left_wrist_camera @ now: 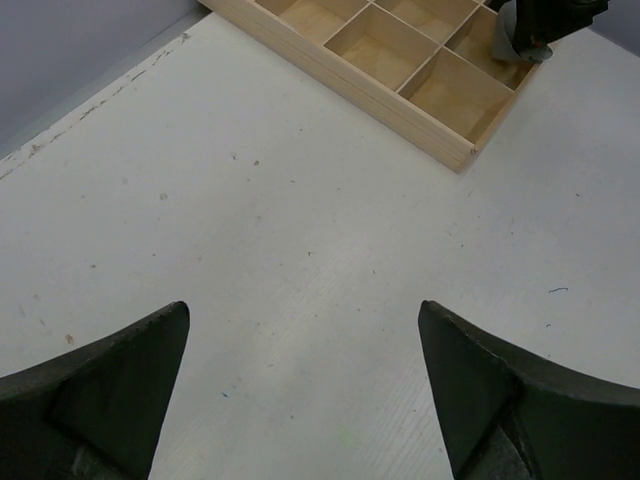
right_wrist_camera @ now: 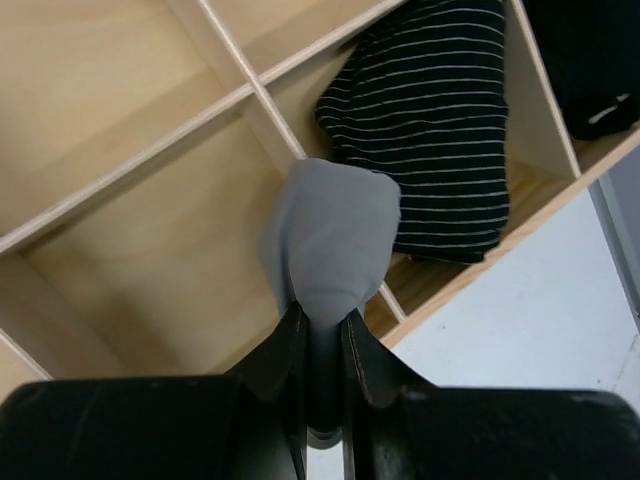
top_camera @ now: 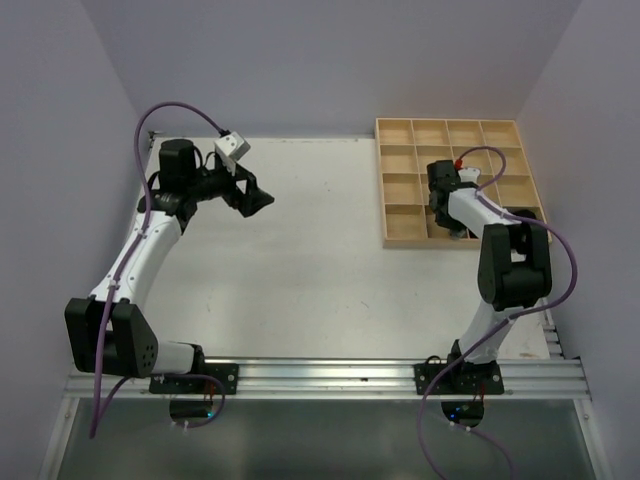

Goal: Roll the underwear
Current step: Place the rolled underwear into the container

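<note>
My right gripper is shut on a plain grey underwear and holds it bunched above a divider of the wooden grid tray. A black underwear with thin white stripes lies in the compartment just beyond. Another black cloth fills the compartment to its right. In the top view the right gripper is over the tray's near compartments. My left gripper is open and empty above bare table at the back left; its fingers frame only white tabletop.
The tray sits at the table's back right corner, near the right wall. Purple cables loop off both arms. The tray's other compartments in view hold nothing. The table's right edge runs close beside the tray.
</note>
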